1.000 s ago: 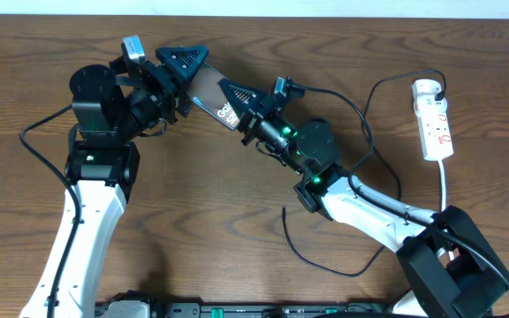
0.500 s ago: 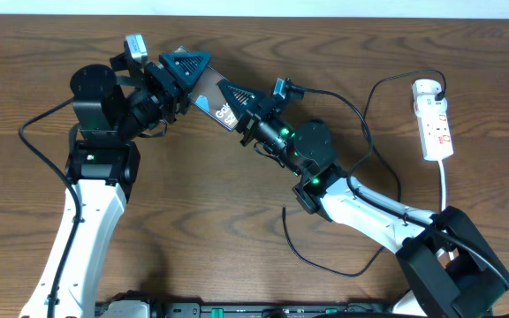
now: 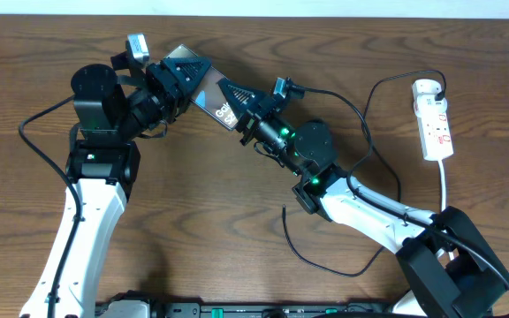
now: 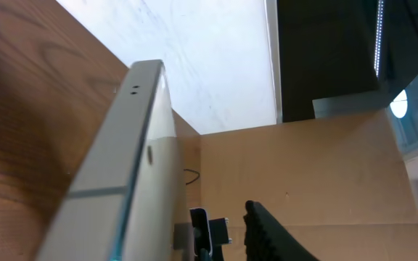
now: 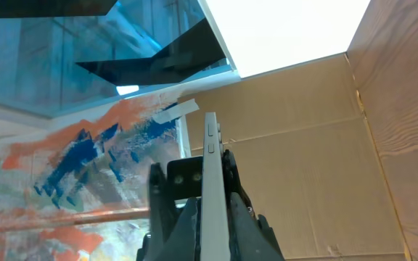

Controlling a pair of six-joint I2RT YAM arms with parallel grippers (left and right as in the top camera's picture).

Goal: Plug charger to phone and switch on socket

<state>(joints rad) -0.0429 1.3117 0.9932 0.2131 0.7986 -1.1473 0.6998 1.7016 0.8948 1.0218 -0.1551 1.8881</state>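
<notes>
The phone (image 3: pixel 210 92) is held tilted above the table between both grippers, its white lettering facing up. My right gripper (image 3: pixel 239 99) is shut on its near end; in the right wrist view the phone's thin edge (image 5: pixel 210 188) stands between the two fingers. My left gripper (image 3: pixel 186 69) is around its far end. In the left wrist view the phone's silver edge (image 4: pixel 133 167) fills the left, and one black finger (image 4: pixel 271 232) stands apart from it. The socket (image 3: pixel 435 119) lies at the far right. The charger (image 3: pixel 312 262) has its plug in the socket and trails loose over the table.
The socket's white cord (image 3: pixel 445 190) runs toward the right arm's base. Thicker black robot cables (image 3: pixel 360 115) loop near the right arm and left of the left arm (image 3: pixel 34 132). The charger's loose end lies near the table's front middle (image 3: pixel 284 212).
My left gripper has partly closed around the phone's far end. The right gripper and the phone have barely moved.
</notes>
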